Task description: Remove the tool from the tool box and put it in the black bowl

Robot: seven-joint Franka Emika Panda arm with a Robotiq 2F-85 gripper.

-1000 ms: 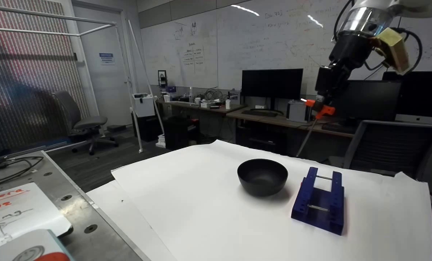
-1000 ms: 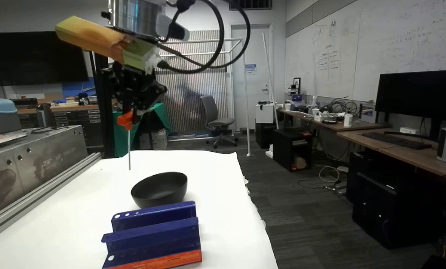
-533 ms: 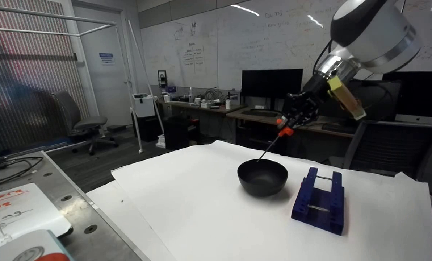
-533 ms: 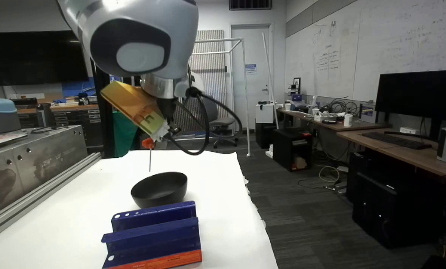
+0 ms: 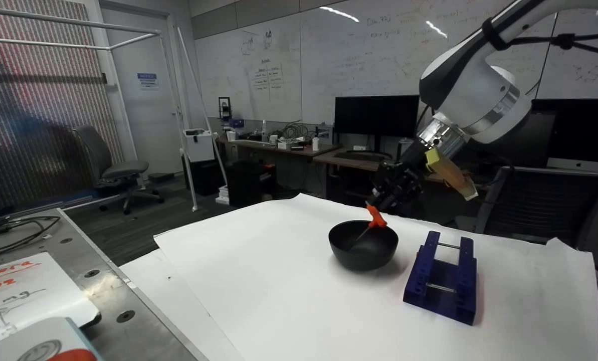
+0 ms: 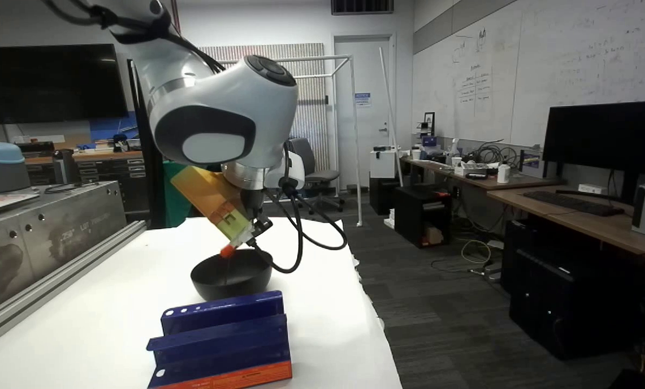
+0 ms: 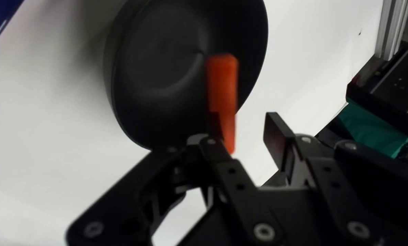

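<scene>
The tool [image 5: 377, 217] has a red-orange handle and a thin metal shaft. Its shaft slants down into the black bowl [image 5: 363, 258], and its handle is at the bowl's rim, just below the fingers. The bowl stands on the white-covered table. My gripper [image 5: 380, 201] is over the bowl's edge. In the wrist view the fingers [image 7: 244, 131] are apart, with the tool handle [image 7: 223, 87] beside one finger and a gap to the opposite finger. The dark blue tool box [image 5: 441, 286] stands beside the bowl. In an exterior view the arm mostly hides the fingers, and the handle [image 6: 227, 251] shows.
White paper [image 5: 278, 281] covers the table. A metal rail [image 6: 73, 275] and a metal block [image 6: 46, 232] run along one side. A mesh chair [image 5: 544, 205] and a desk with monitors [image 5: 376, 116] stand beyond the table.
My gripper has come over the bowl and lowered, carrying the tool tip-down from above. The tool's shaft is now inside the bowl, and the fingers show apart. The bowl and tool box have not moved.
</scene>
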